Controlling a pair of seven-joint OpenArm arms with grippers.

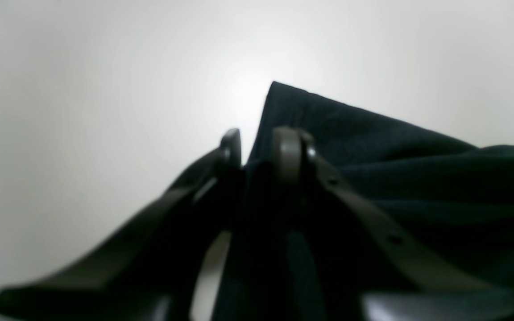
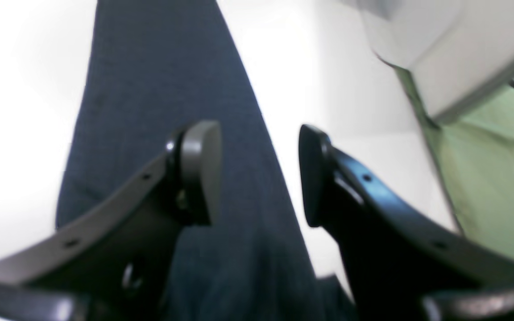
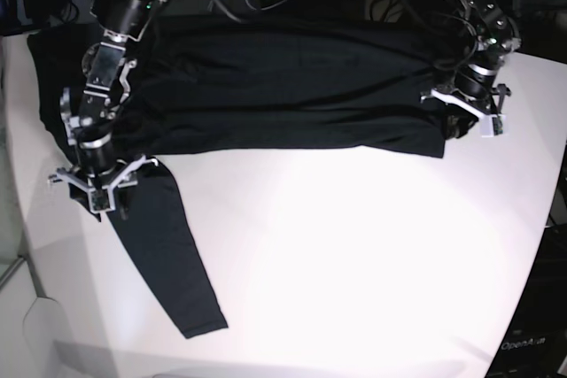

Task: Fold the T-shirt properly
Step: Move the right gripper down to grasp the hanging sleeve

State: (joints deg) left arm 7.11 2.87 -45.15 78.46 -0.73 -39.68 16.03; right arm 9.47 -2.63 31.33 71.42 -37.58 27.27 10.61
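Base view: the T-shirt [image 3: 283, 86] lies spread along the far side of the white surface [image 3: 354, 254], one sleeve [image 3: 164, 254] trailing toward the near edge, its long axis running away from the right tool [image 3: 97, 185], spread above its top. The left tool [image 3: 468, 112] pinches the opposite hem corner.

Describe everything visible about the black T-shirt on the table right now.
The T-shirt is plain black, thin soft fabric, long-sleeved, without print. Its body lies folded into a wide band across the far side of the white table. One sleeve trails diagonally toward the near edge, flat on the table. The left gripper is pinching a fabric edge at one end; the right gripper stands open above the sleeve.
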